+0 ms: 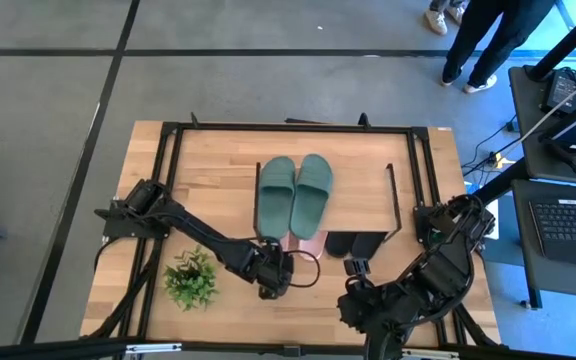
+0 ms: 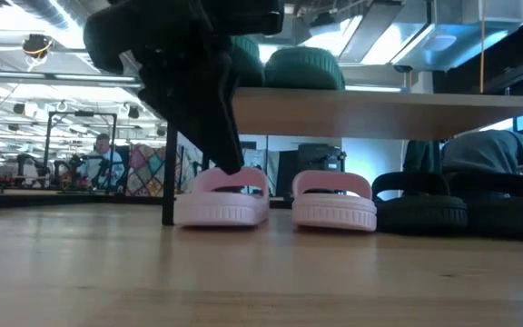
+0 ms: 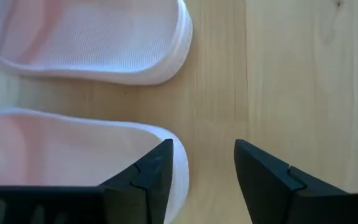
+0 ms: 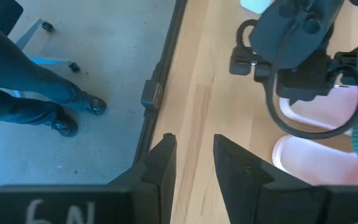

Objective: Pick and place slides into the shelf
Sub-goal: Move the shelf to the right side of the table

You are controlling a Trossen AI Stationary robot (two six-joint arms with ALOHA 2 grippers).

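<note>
The dull green slides lie on the shelf's wooden top board; in the low view they show above the board. The pale pink slides and the black slides stand on the table under the shelf. My left gripper is open, pointing down at the near end of the left pink slide, with one finger over that slide's end rim. My right gripper is open and empty, near the table's front, held high above the table. My left gripper has one finger down at the near end rim of the left pink slide and the other over bare table. I cannot tell whether the finger touches the rim. The slide rests flat on the table.
A small green potted plant stands at the front left of the table. The shelf's black metal leg stands just left of the pink slides. People's legs show on the floor beyond the far right corner. A laptop sits to the right.
</note>
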